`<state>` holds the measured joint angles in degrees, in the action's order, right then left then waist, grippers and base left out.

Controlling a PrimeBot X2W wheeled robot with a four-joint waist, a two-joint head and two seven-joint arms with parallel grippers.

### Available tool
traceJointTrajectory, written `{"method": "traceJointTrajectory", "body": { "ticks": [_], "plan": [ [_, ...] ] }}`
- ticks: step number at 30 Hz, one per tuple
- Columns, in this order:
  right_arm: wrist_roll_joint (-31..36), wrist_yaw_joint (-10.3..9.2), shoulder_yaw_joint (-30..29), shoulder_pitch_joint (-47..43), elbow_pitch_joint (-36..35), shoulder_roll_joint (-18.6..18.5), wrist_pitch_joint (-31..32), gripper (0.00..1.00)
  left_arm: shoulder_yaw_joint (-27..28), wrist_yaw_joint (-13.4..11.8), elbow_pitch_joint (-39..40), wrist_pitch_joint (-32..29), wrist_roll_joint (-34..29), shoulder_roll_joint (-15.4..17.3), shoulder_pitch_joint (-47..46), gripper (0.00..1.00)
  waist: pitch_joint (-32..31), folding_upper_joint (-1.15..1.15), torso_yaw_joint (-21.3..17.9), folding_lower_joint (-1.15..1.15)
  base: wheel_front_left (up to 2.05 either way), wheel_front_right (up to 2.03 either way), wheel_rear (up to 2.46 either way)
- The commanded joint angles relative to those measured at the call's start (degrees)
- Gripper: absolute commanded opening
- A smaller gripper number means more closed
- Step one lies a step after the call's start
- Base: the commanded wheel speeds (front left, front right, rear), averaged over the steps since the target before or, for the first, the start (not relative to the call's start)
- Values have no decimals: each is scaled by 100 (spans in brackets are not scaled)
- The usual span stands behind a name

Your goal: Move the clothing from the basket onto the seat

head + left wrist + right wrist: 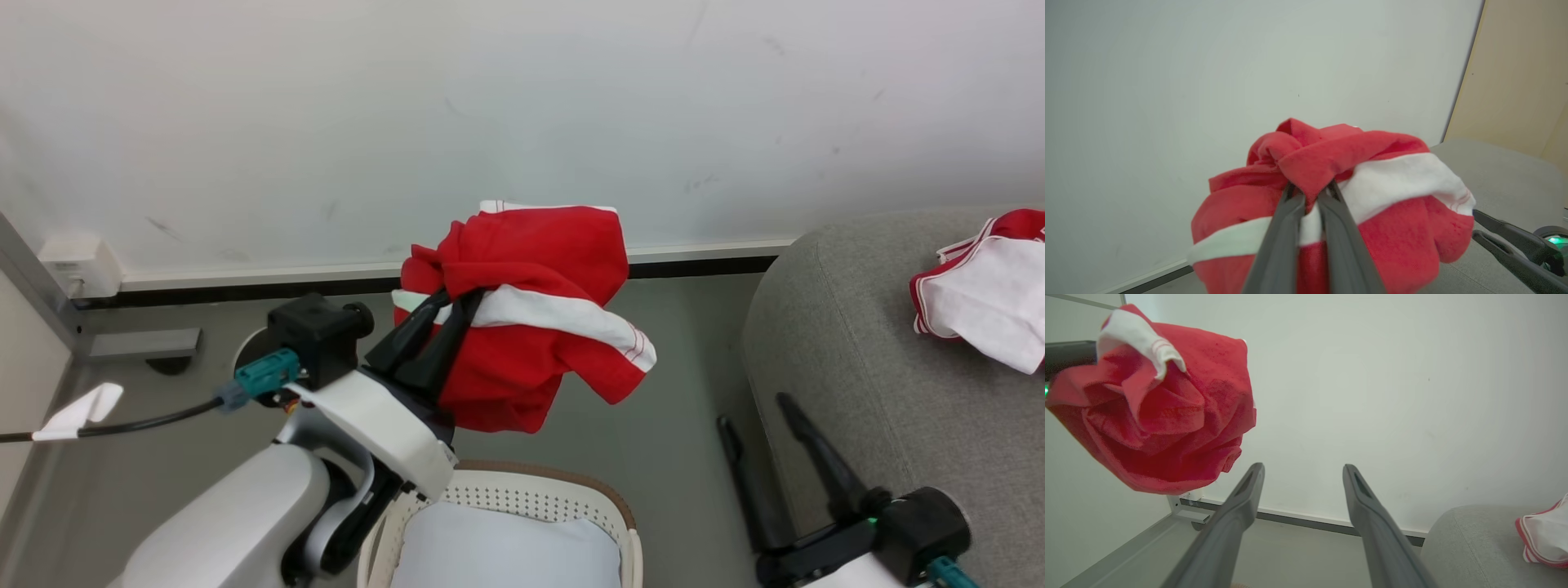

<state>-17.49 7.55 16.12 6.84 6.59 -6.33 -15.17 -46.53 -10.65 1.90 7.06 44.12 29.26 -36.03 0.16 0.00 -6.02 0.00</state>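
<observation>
A bunched red garment (531,327) with a white band hangs in the air above the floor, with my left gripper (457,302) shut on a fold of it; the pinch shows close up in the left wrist view (1310,192). It hangs higher than the cream basket (522,498), whose brown rim shows at the bottom centre. The same garment (1155,412) fills the upper left of the right wrist view. My right gripper (755,412) stands open and empty beside the grey sofa (857,367). A second red and white garment (988,286) lies on the sofa seat at the right.
A pale bluish-white pad (506,551) lies inside the basket. A white wall with a dark skirting line (245,287) runs behind everything. A wall socket box (77,265) and a black cable (139,423) sit at the left. Grey floor lies between basket and sofa.
</observation>
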Motion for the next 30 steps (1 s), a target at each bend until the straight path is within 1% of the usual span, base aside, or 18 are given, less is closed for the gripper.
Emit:
{"method": "traceJointTrajectory", "body": {
  "ticks": [1, 5, 7, 12, 17, 21, 26, 27, 28, 29, 30],
  "plan": [
    [-79, -13, 180, 70, 12, -89, 5, 100, -7, -18, 5, -21, 29, 17, 82, 0, 4, 0, 0, 0, 0, 0, 0],
    [-150, -13, 926, 275, 127, -204, 4, 100, -78, 13, -46, -34, 39, -28, 117, 0, 10, 0, -6, 0, 0, 0, 0],
    [-125, -13, 1226, 445, 268, -203, 4, 100, -121, 44, -64, -39, 28, -58, 111, 0, 9, 0, 0, 0, 0, 0, 0],
    [-81, -13, 1710, 934, 589, -47, 4, 100, -288, 118, -102, -103, 17, -175, 108, 0, -21, 0, 103, 0, 0, 0, 0],
    [-93, -13, 2225, 1404, 991, -6, 4, 100, -528, 232, -194, -174, -13, -379, 122, 0, -63, 0, 272, 0, 0, 0, 0],
    [-156, -13, 2487, 1707, 1352, 38, 4, 100, -759, 341, -245, -242, -56, -580, 111, 0, -103, 0, 420, 0, 0, 0, 0],
    [-204, -13, 2559, 1863, 1759, 139, 4, 100, -931, 410, -305, -284, -79, -756, 98, 0, -158, 0, 616, 0, 0, 0, 0],
    [-218, -13, 2561, 1871, 1821, 155, 4, 62, -939, 402, -320, -283, -67, -773, 103, 0, -165, 0, 646, 0, 0, 0, 0],
    [-238, -13, 2565, 1876, 1863, 166, 4, 26, -943, 395, -335, -282, -53, -784, 108, 0, -169, 0, 670, 0, 0, 0, 0],
    [-263, -13, 2566, 1876, 1887, 177, 4, 0, -942, 388, -349, -278, -44, -784, 114, 0, -171, 0, 684, 0, 0, 0, 0],
    [-284, -13, 2564, 1866, 1898, 180, 4, 0, -937, 382, -361, -273, -34, -783, 117, 0, -171, 0, 695, 0, 0, 0, 0]
  ]
}}
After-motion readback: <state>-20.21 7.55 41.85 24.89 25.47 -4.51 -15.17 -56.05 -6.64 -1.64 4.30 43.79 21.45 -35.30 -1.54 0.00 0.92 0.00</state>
